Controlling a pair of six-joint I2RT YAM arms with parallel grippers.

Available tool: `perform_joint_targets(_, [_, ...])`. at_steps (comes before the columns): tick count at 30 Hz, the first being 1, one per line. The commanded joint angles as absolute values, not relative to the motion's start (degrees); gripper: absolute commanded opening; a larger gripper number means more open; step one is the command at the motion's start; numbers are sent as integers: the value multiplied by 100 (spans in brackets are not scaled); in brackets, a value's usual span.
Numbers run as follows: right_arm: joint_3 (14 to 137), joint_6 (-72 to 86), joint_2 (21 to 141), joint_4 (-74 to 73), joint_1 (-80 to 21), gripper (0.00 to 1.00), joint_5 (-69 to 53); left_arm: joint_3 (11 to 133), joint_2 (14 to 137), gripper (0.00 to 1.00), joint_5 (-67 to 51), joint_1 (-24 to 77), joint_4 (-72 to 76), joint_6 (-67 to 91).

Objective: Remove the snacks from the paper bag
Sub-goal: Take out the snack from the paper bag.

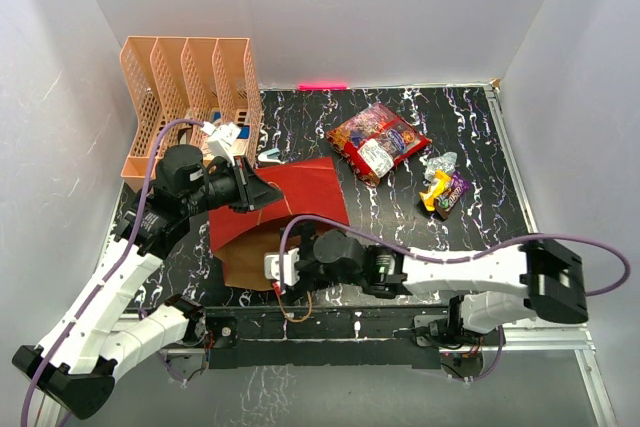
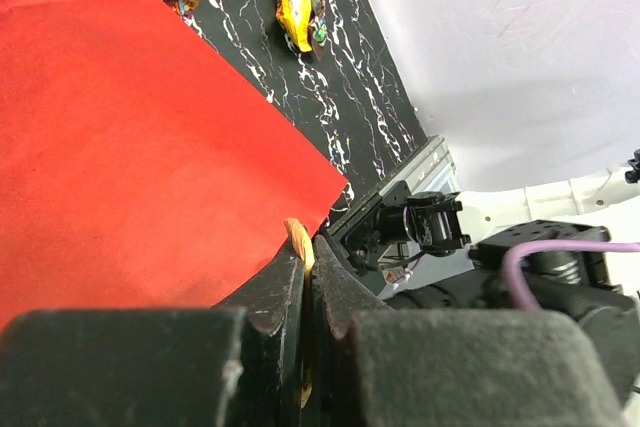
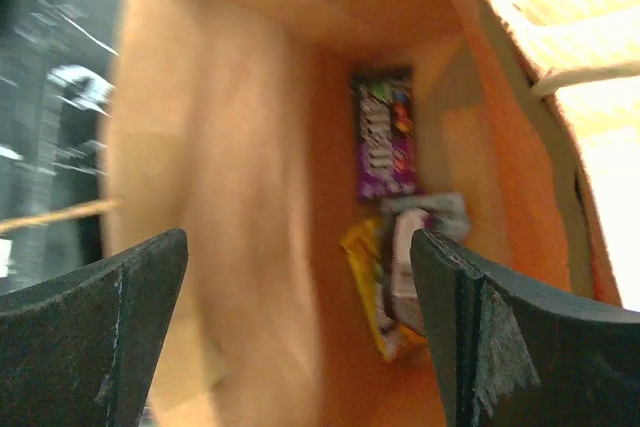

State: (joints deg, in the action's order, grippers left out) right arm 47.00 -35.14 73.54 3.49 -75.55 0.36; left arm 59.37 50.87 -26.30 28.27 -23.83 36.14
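Well, paper bag (image 1: 300,192) lies on white-walled marbled table (image 1: 480,137).

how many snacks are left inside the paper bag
3 show in the paper bag: purple packet farthest in, silver packet below it, yellow packet beside that. More may be hidden.

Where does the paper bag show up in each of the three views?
Top external: the paper bag lies centre-left on the table, red side up.
Left wrist: its red outside fills the left of the picture.
Right wrist: its brown inside fills most of the frame.
Shared landmark: the black marbled table.
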Motion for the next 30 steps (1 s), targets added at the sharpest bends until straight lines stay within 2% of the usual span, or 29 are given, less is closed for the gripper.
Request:
perform_joint_targets(1, [4506,-5266,7871,2005,-7620,98,2251,6060,5000,0,-2621,2843,-2405,3630])
perform_joint_targets(9, [4428,-6938,9697,4230,-7593,98,3679,6115,5006,0,-2610,2847,-2443,3634])
perform_joint_targets(13, [4774,-7233,10679,5038,-7392,100,4119,6141,5020,0,-2640,2848,-2416,3662])
perform_joint_targets(16, [5138,-7250,11246,5532,-7217,95,4537,6182,5019,0,-2667,2848,-2432,3677])
perform_joint_targets(18, [5322,-7128,11422,5584,-7109,87,4582,6197,4989,0,-2649,2848,-2462,3677])
perform_joint_targets(23, [5717,-6282,11595,4791,-6859,78,4405,6196,4958,0,-2663,2848,-2495,3674])
perform_joint_targets(30, [5916,-5182,11666,4055,-6518,76,3943,6217,4936,0,-2683,2848,-2467,3709])
